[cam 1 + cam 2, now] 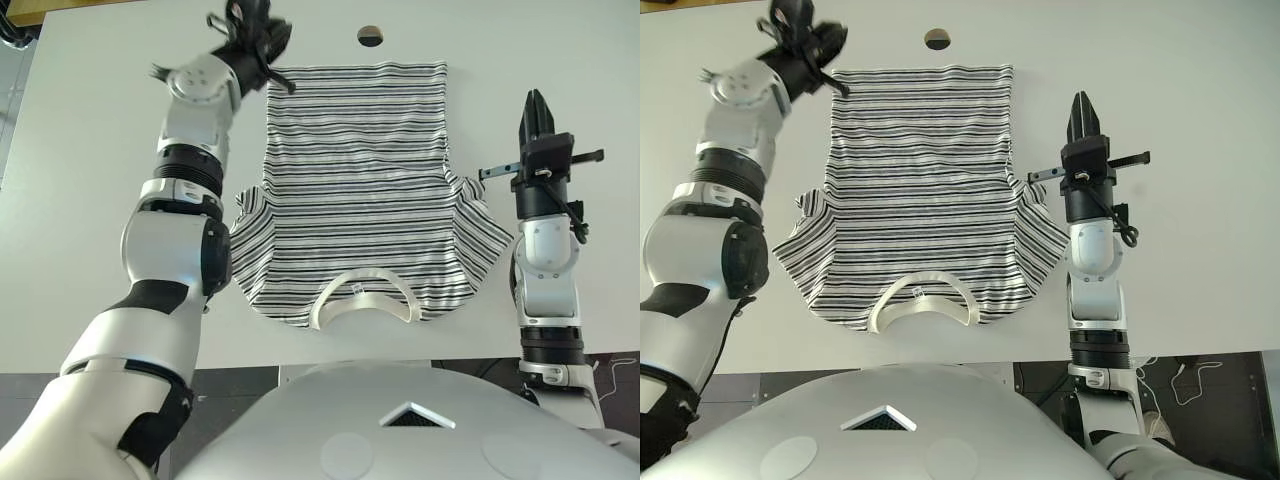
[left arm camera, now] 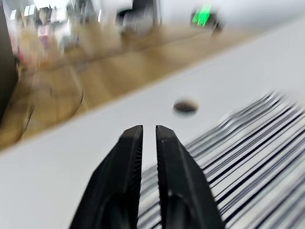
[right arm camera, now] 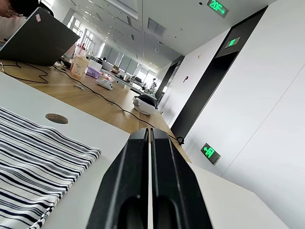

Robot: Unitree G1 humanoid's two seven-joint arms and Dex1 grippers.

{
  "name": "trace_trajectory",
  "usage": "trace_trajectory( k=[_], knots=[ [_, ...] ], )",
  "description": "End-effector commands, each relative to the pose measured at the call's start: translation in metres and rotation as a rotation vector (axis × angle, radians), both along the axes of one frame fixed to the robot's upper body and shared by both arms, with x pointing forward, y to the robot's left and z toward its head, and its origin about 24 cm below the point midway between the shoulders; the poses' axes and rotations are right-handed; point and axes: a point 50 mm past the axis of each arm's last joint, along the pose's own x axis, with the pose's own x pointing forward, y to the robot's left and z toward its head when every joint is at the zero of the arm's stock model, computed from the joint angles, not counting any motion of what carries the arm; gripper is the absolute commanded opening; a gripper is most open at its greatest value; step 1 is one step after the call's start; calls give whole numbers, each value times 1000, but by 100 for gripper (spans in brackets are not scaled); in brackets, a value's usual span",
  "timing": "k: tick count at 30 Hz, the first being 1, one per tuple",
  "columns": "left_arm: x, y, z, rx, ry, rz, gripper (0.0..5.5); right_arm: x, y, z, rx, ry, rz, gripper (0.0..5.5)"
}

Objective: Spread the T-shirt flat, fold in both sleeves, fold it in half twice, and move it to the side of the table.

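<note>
Barely begun: T-shirt (image 1: 355, 190) spread mid-frame on tabletop (image 1: 100, 150), sleeves unfolded (all folds left). Left hand (image 2: 148, 129) upper left at hem corner, nearly pressed together, empty; right hand (image 1: 535, 100) at right, pressed together.

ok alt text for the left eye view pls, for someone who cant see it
A striped T-shirt lies spread on a white table, collar nearest the robot, sleeves not folded in. The left gripper is at the shirt's far left corner; the right gripper, shut, points away beside the shirt's right side.
</note>
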Motion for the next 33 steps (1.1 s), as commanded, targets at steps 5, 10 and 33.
trace_trajectory(
  k=[5, 10, 33],
  knots=[
    [-98, 93, -24, -1, 435, -39, 179, -12, -4, 4, -14, 0, -59, 10],
    [-149, 106, -30, -166, 767, -132, 240, -22, -15, -1, -7, 25, -109, 10],
    [-171, 120, -42, -53, 1033, -226, 256, -23, -20, -3, -28, 31, -140, 10]
  ],
)
